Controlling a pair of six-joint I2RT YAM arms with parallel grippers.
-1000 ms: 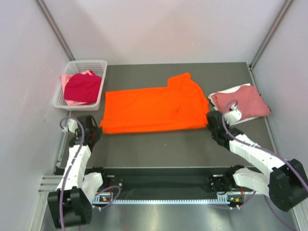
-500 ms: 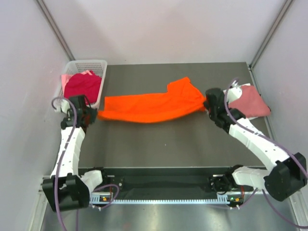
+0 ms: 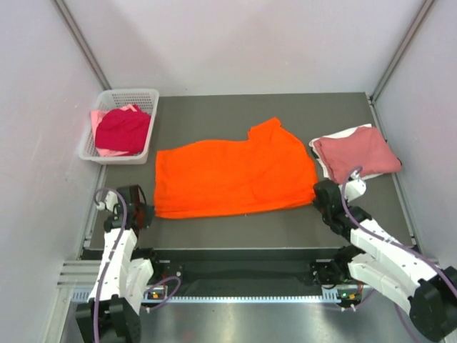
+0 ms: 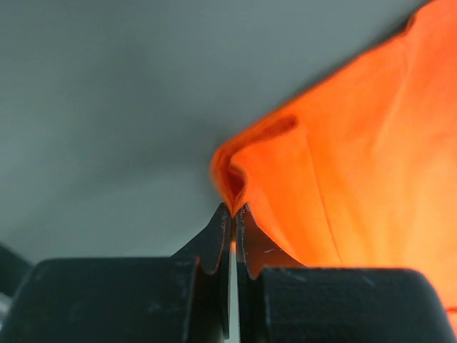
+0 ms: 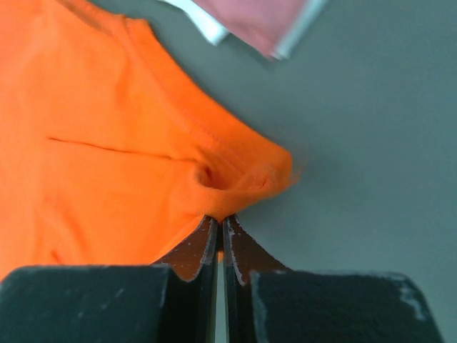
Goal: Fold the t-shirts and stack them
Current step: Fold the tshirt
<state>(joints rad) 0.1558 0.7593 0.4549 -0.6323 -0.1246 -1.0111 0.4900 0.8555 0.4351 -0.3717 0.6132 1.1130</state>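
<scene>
The bright orange t-shirt (image 3: pixel 235 176) lies spread across the middle of the table. My left gripper (image 3: pixel 146 213) is shut on its near left corner (image 4: pixel 234 182). My right gripper (image 3: pixel 318 196) is shut on its near right corner (image 5: pixel 243 179). A folded dusty rose shirt (image 3: pixel 357 152) lies on a white one (image 3: pixel 321 166) at the right. A crimson shirt (image 3: pixel 123 129) and a pale pink one (image 3: pixel 107 151) fill the basket.
The white lattice basket (image 3: pixel 123 95) stands at the back left, by the left wall. The folded stack edge (image 5: pixel 246 21) shows at the top of the right wrist view. The table's near edge runs just below both grippers.
Both grippers have pulled the orange shirt's near edge toward the front of the table; the shirt, bunched into a narrow strip half a second ago, now lies spread out.
</scene>
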